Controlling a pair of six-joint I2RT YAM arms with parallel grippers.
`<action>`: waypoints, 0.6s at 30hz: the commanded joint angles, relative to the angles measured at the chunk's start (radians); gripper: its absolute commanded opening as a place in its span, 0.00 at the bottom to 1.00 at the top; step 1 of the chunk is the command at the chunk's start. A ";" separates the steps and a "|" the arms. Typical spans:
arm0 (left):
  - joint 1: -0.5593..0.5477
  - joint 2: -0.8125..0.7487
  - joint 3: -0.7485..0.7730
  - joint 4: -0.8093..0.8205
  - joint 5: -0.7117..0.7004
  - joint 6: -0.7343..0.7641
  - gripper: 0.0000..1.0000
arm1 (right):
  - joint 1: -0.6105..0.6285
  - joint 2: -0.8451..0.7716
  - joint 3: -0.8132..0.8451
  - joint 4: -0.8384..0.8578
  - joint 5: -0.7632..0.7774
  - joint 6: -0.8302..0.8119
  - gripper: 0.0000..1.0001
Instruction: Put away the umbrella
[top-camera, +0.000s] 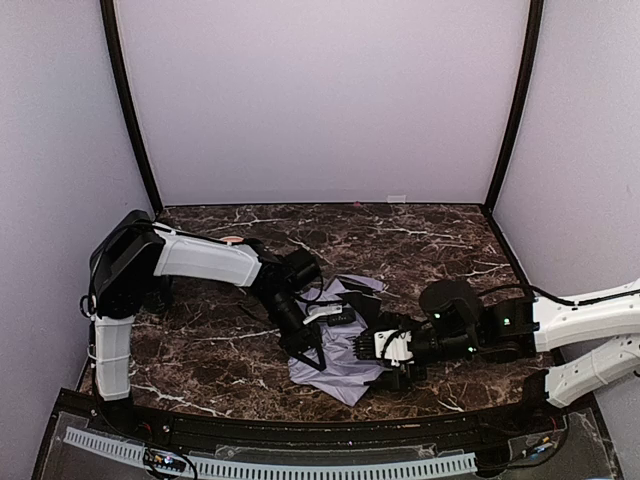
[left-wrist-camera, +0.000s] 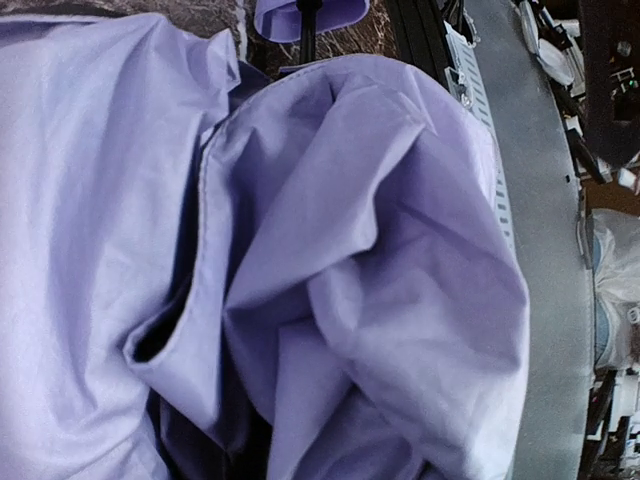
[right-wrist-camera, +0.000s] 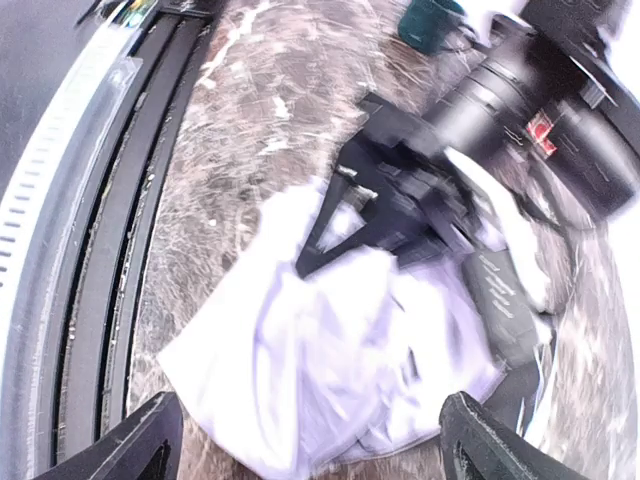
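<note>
Top external view, left to right: claw, umbrella, claw. Left claw (top-camera: 306, 345) buried in lavender fabric, nearly closed on it; nothing but cloth on its wrist cam. Umbrella (top-camera: 345, 365) crumpled in a heap on the marble worktop (top-camera: 430, 240) between both claws, near the front edge. Right claw (right-wrist-camera: 320, 445) spread wide over the fabric, gripping nothing.

You have a dark brown, white-veined marble table (top-camera: 430, 235), boxed in by pale walls (top-camera: 320, 100) and black corner posts (top-camera: 128, 110); a white ribbed strip (top-camera: 300, 469) runs along its near edge
</note>
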 joint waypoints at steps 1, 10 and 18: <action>0.022 0.074 0.068 -0.168 0.065 -0.042 0.20 | 0.067 0.095 -0.004 0.215 0.172 -0.106 0.91; 0.035 0.128 0.098 -0.198 0.119 -0.037 0.20 | 0.083 0.297 -0.025 0.306 0.149 -0.153 0.92; 0.045 0.216 0.200 -0.308 0.161 0.047 0.19 | 0.002 0.399 0.026 0.333 0.063 -0.056 0.35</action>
